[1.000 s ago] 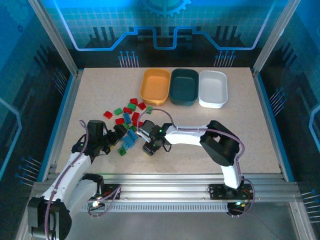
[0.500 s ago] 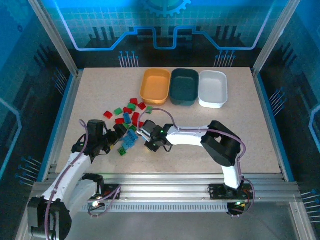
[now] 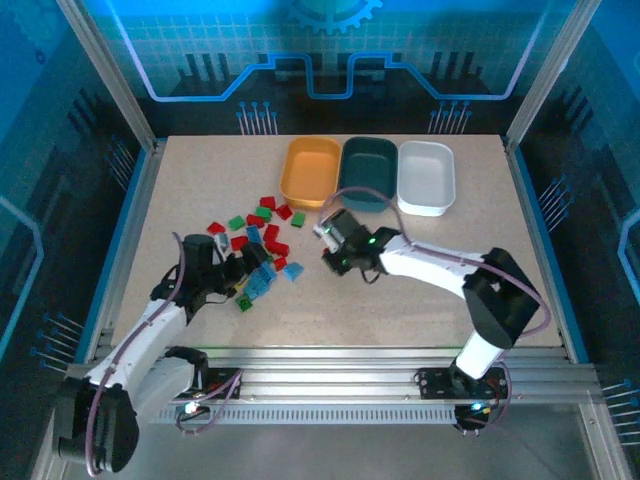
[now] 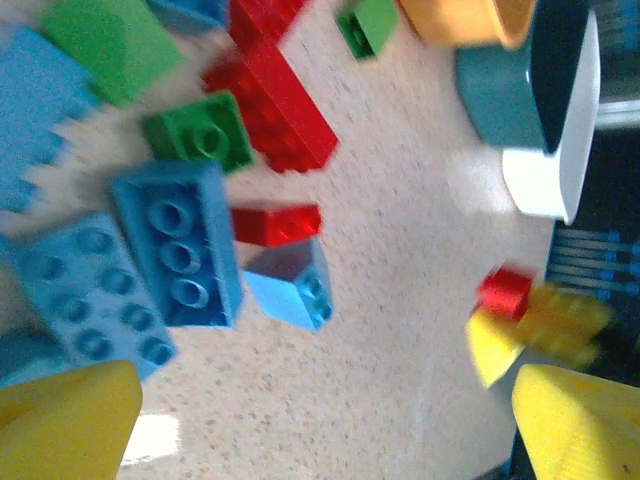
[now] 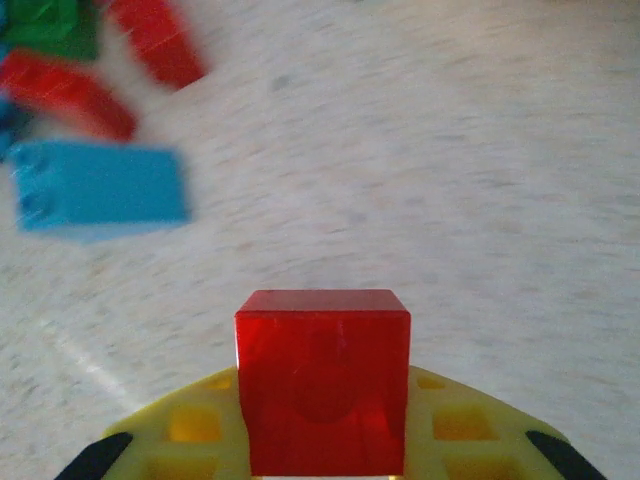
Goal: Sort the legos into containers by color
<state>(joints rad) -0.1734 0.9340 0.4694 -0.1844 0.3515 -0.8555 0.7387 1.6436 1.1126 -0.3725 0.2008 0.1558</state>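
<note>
R hand (image 3: 336,248) clamped on red lego (image 5: 322,380). I reckon it's light, rigid, slick, so grip flat sides, not studs.

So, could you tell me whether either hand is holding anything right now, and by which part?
The right hand grips a red brick by one end; the left hand is open and empty.

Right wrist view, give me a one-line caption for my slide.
Right gripper holds a red brick over the speckled table; a blue brick and red bricks blurred upper left.
</note>
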